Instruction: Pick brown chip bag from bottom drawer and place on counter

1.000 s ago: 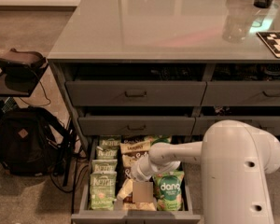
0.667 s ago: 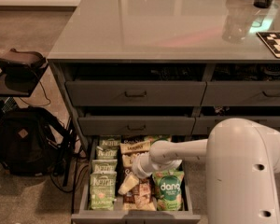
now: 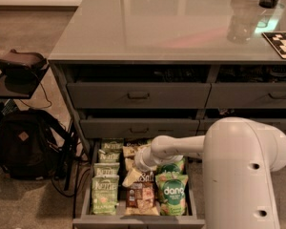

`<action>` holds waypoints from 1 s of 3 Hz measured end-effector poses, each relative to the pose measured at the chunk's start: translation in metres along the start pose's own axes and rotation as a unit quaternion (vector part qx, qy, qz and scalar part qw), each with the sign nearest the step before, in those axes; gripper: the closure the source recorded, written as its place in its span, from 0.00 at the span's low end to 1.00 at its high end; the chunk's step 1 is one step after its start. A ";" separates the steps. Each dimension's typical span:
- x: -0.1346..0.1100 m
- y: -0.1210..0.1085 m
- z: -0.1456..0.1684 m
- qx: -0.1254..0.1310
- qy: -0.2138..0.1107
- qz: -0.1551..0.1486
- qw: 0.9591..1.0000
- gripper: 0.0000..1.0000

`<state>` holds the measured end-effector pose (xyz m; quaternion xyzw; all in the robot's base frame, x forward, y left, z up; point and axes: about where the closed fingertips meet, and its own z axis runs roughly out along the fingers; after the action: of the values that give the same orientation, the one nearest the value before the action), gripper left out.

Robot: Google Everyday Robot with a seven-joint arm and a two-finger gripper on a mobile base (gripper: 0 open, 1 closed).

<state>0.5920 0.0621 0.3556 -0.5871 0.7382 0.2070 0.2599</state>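
The bottom drawer is pulled open at the foot of the grey cabinet and is full of snack bags. My gripper reaches down into its middle row, at the end of the white arm. It is open and empty, just above a brown chip bag, cream-tan on top, lying tilted among the other bags. Another brown chip bag lies flat just in front of it. The glossy grey-green counter spans the top of the cabinet.
Pale green bags fill the drawer's left row and green "dang" bags the right. My white arm housing stands at the right. A black backpack and a chair are at the left. A glass and a checkered tag sit on the counter.
My gripper has risen slightly in the drawer.
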 end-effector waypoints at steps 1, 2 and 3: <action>0.003 -0.025 0.000 0.011 -0.027 -0.008 1.000 0.00; 0.011 -0.044 -0.002 0.017 -0.058 -0.009 0.998 0.00; 0.017 -0.059 -0.001 0.011 -0.080 -0.009 0.997 0.00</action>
<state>0.6464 0.0352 0.3457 -0.5722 0.7120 0.2428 0.3267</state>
